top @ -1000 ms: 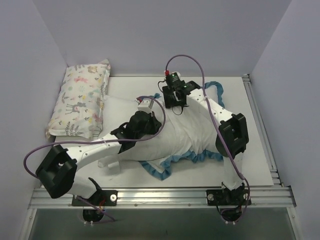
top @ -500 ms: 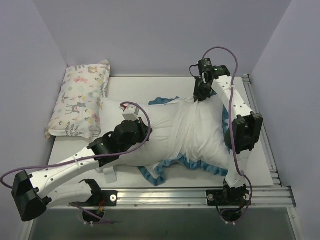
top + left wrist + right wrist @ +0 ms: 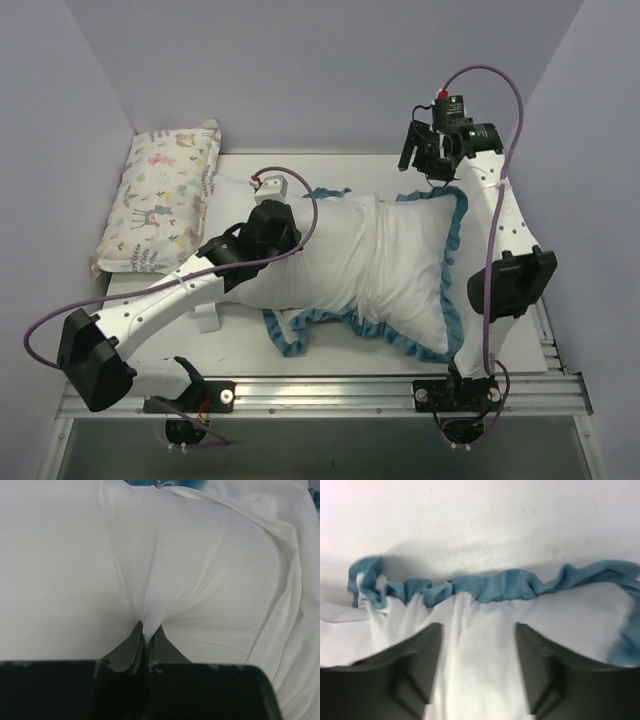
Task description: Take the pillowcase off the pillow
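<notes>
The pillowcase [image 3: 410,265] lies inside out across the middle and right of the table, white with a teal ruffled edge [image 3: 490,587]. The white pillow [image 3: 290,275] sticks out of its left end. My left gripper [image 3: 280,228] is shut on a pinch of the pillow's white cloth [image 3: 150,595], and the left gripper [image 3: 147,630] shows no gap between its fingers. My right gripper [image 3: 415,160] hangs raised over the pillowcase's far right corner. In the wrist view the right gripper [image 3: 477,627] is open, and the white fabric lies loose behind its spread fingers [image 3: 427,645].
A pastel animal-print pillow [image 3: 165,205] lies at the far left against the wall. A small white cloth label sticks out from the pillow under the left arm. A metal rail [image 3: 320,390] runs along the near edge, and walls close in the left, back and right.
The right gripper swung right and back, dragging the pillowcase rightward off the pillow, then opened and rose. The left arm shifted while keeping its pinch on the pillow.
</notes>
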Controlling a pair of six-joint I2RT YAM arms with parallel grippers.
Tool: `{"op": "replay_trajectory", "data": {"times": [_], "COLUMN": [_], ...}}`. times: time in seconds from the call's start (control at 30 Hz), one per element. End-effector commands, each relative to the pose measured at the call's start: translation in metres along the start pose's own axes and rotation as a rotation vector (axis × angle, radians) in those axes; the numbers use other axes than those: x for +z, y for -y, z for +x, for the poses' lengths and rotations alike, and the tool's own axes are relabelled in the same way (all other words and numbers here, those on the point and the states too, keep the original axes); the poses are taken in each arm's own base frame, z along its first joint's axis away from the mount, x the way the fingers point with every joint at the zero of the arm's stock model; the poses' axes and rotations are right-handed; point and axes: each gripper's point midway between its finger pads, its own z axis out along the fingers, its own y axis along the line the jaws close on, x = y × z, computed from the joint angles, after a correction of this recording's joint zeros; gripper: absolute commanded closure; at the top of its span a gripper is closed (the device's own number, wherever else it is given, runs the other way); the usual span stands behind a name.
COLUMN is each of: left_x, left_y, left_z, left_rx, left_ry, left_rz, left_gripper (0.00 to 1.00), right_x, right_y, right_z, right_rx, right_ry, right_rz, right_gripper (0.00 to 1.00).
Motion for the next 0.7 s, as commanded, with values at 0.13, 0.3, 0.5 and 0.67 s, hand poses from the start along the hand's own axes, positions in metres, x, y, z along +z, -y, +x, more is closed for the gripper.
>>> {"op": "replay_trajectory", "data": {"times": [0.13, 0.3, 0.5, 0.67], "left_x": [0.040, 0.058, 0.069, 0.069], "left_y": [-0.004, -0.002, 0.008, 0.008], "left_z": [-0.030, -0.040, -0.048, -0.047], "left_rx": [-0.036, -0.092, -0.102, -0.106], "left_ry": [0.047, 0.032, 0.021, 0.015], "left_rz": [-0.103, -0.096, -0.078, -0.074], "left_gripper": [1.00, 1.00, 1.00, 1.00], "right_x": [-0.101, -0.111, -0.096, -0.095], "right_y": [-0.015, -0.027, -0.058, -0.088], "right_z": [-0.008, 0.095, 0.218, 0.265], "right_rx": [-0.119, -0.204, -0.349, -0.458], "right_ry": [0.323, 0.279, 0.253, 0.315], "right_rz": [0.022, -0.089, -0.209, -0.214], "right_gripper": [0.18, 0.17, 0.15, 0.11]}}
